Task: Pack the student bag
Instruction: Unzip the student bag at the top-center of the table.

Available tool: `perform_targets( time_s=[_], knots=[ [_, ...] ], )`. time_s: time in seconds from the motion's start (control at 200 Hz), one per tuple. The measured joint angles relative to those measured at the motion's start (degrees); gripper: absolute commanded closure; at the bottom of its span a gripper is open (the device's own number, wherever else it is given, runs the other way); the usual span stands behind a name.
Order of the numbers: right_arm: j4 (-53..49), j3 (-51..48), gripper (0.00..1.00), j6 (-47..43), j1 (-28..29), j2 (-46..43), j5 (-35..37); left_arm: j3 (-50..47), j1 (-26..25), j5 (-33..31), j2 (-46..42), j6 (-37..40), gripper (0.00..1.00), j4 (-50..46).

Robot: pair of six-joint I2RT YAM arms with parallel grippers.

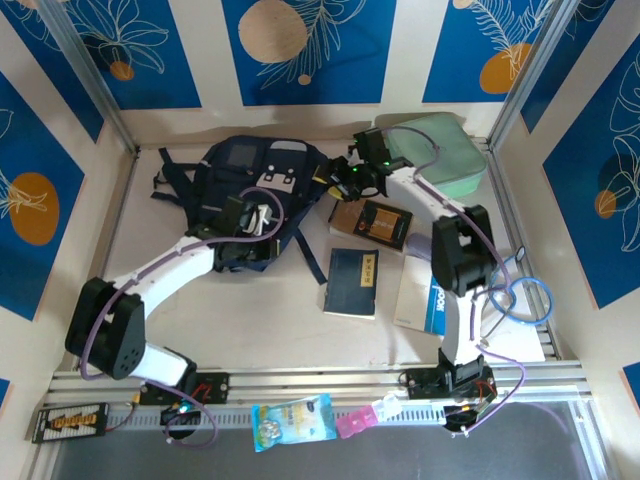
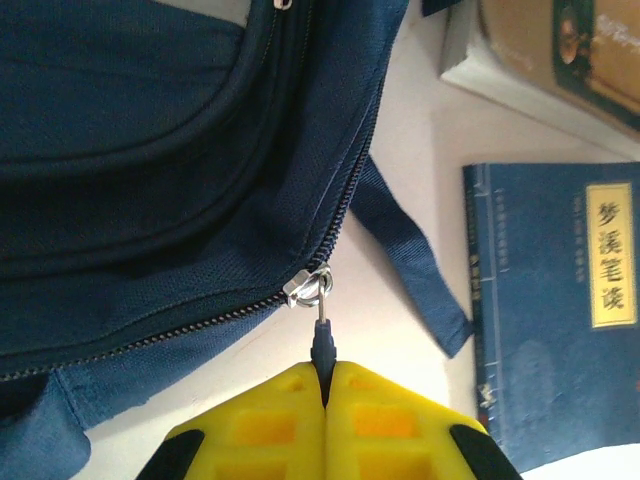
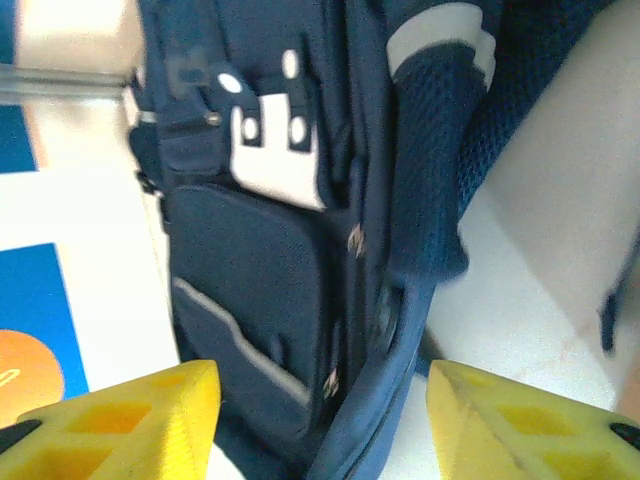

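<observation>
The student bag, a dark navy backpack, lies flat at the back left of the table. My left gripper sits at the bag's near right edge. In the left wrist view its yellow jaws are pressed together on the dark zipper pull, which hangs from the silver slider. My right gripper hovers at the bag's right side, near its top. Its yellow fingers stand wide apart, with the bag's navy edge between them and untouched.
A mint green zip case lies at the back right. A brown book, a blue book and a white book lie right of the bag. A loose strap trails toward the blue book.
</observation>
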Motion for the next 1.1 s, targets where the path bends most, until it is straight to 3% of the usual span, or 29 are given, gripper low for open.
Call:
perform_targets(
  time_s=[0.115,0.22,0.315,0.495,0.685,0.755,0.925,1.1],
  knots=[
    [0.74,-7.98,0.39,3.13,0.5,-8.92,0.44,2.58,-0.07,1.9,1.75,-0.57,1.0,-0.26],
    [2.56,-12.98,0.35,6.71,2.1,-10.84,-0.81,4.35,-0.11,2.84,2.8,-0.74,1.0,-1.11],
    [2.97,-14.03,0.3,9.55,4.9,-7.98,-1.68,5.64,-0.11,3.3,3.72,-0.7,1.0,-1.99],
    [3.69,-13.66,0.29,13.66,9.77,-1.97,-2.84,6.1,-0.13,4.04,4.79,-0.46,1.0,-3.19],
    [3.72,-8.68,0.3,14.4,10.93,3.28,-4.5,6.1,-0.13,4.2,4.79,-0.31,1.0,-3.61],
    [3.69,-6.86,0.34,14.19,11.1,4.68,-4.87,6.1,-0.13,4.22,4.83,-0.28,1.0,-3.63],
    [3.67,-6.36,0.59,13.33,11.39,5.55,-5.31,6.51,-0.22,4.22,5.55,-0.26,1.0,-4.33],
    [3.02,-6.29,0.78,11.45,11.37,5.75,-5.09,7.96,-0.22,4.02,5.66,-0.24,1.0,-6.4]
  ],
)
